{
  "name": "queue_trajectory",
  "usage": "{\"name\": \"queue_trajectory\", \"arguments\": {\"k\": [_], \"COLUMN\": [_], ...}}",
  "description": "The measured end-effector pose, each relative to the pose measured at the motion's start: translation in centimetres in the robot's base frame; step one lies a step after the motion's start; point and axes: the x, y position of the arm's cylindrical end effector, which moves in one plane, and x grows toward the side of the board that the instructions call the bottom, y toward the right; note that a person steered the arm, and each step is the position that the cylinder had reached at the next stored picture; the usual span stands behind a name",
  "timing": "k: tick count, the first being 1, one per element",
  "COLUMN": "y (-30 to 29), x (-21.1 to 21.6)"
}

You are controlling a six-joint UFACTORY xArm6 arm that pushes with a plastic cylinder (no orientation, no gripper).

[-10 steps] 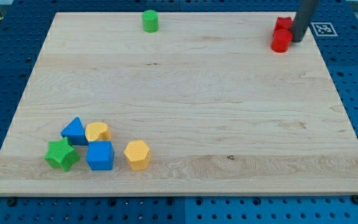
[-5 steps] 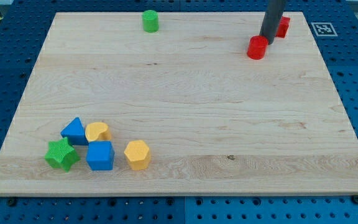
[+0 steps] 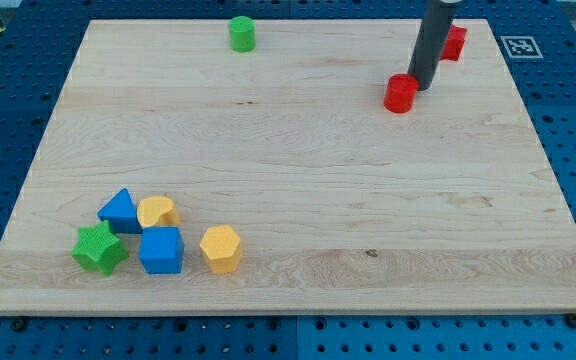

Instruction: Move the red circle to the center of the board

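Red circle [image 3: 400, 93] in the upper right part of the table [image 3: 298, 170], up and to the view's right of the middle. My tip [image 3: 420, 86] touching its upper right side, the dark rod rising toward the view's top. No gripper here, so nothing opened, closed or held: only the bare rod end pressed against the block. Second red block [image 3: 455, 42], shape unclear, behind the rod near the top right corner, apart from the circle. Green cylinder [image 3: 242, 33] near the top edge, well to the view's left. Far off, at lower left, a tight cluster: blue triangle [image 3: 119, 210], yellow block [image 3: 156, 212] just beside it, green star [image 3: 99, 248], blue cube [image 3: 161, 250], yellow hexagon [image 3: 221, 248]
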Motion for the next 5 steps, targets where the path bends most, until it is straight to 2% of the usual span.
{"name": "queue_trajectory", "arguments": {"k": [3,5], "y": [-0.6,-3.2], "x": [1.9,3.6]}}
